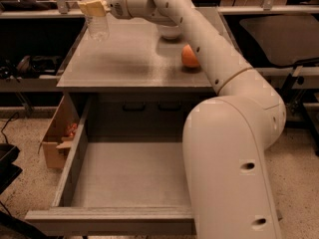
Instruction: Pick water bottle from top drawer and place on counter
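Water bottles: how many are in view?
1. The water bottle is at the far left corner of the counter, held by the gripper; the arm may hide others.

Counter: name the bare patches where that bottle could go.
Free: front and middle of the counter, between the water bottle held by the gripper at far left and the orange. Crowded: back right, white bowl behind the orange.
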Motion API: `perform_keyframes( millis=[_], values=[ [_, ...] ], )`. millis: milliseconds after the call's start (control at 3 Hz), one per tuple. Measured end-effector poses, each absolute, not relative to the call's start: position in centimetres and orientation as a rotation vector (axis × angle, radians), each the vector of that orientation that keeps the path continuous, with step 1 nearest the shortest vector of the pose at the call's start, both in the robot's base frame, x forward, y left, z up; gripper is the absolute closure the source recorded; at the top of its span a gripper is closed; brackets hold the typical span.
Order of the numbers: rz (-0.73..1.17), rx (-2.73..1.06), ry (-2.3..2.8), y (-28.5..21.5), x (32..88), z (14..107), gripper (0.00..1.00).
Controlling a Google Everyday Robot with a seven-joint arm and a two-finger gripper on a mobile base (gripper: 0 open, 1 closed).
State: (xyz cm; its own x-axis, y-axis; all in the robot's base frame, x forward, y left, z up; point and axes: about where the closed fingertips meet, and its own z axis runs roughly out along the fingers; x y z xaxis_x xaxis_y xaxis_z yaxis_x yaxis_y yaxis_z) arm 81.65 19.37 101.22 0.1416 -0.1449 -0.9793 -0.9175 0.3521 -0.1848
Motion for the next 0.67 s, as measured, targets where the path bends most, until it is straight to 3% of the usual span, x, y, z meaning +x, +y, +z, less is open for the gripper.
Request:
perform_keyframes(
  millis=[667],
  values=[
    [0.714,-1.076,1.364,18.4,79.0,95.1,1.00]
  ],
)
